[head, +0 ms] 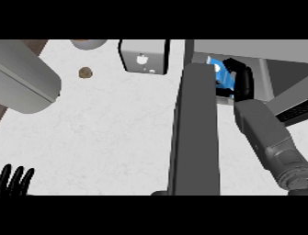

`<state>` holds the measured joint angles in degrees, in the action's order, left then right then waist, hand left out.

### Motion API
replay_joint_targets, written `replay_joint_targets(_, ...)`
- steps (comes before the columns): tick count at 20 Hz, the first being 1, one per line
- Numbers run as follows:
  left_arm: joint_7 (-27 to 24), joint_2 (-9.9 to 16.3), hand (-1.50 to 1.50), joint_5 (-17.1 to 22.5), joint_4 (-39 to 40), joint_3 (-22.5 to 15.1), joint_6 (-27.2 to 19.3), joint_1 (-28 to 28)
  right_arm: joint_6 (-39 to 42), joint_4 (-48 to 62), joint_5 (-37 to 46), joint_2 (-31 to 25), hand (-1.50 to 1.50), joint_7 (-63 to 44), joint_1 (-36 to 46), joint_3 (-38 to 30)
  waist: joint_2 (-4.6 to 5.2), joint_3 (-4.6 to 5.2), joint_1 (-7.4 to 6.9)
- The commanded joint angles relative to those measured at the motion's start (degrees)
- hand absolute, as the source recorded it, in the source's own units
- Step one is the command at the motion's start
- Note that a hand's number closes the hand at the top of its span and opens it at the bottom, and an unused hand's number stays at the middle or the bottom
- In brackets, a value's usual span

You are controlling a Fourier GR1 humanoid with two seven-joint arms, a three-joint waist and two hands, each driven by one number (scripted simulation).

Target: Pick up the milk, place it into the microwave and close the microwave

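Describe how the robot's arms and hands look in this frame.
The right forearm is a dark grey, rounded cylinder with a segmented wrist joint, ending in a black right hand. Only the black fingers of the left hand show at the lower left. No cables or markings are visible.

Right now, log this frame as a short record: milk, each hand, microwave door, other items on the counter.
milk: blue and white carton, inside the microwave opening, partly hidden by the right hand
right hand: reaching into the microwave, fingers around the milk
left hand: open, resting at lower left, fingers up
door: open, seen edge-on, extending toward the robot
counter: white; small brown item and a grey box near the far edge
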<state>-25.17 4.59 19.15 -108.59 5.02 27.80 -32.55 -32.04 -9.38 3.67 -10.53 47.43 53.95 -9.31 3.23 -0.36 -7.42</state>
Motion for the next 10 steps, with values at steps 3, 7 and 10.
replay_joint_targets(3,-0.2,0.0,-1.50,-0.9,1.5,-0.4,0.2,1.4,-1.8,-0.9,-1.8,0.0,1.50,4.2,1.0,-2.6,0.36,-0.04,-0.21)
replay_joint_targets(7,0.0,-0.1,-1.50,-0.9,1.6,-0.2,-0.3,2.2,-9.4,-0.4,0.3,-2.0,1.50,3.9,2.5,-1.9,0.73,0.03,-1.01)
replay_joint_targets(10,0.6,0.5,-1.50,-0.2,1.7,-0.1,0.5,1.6,-14.9,0.0,-0.2,-1.3,1.50,2.1,3.9,-3.1,0.76,0.04,-1.76)
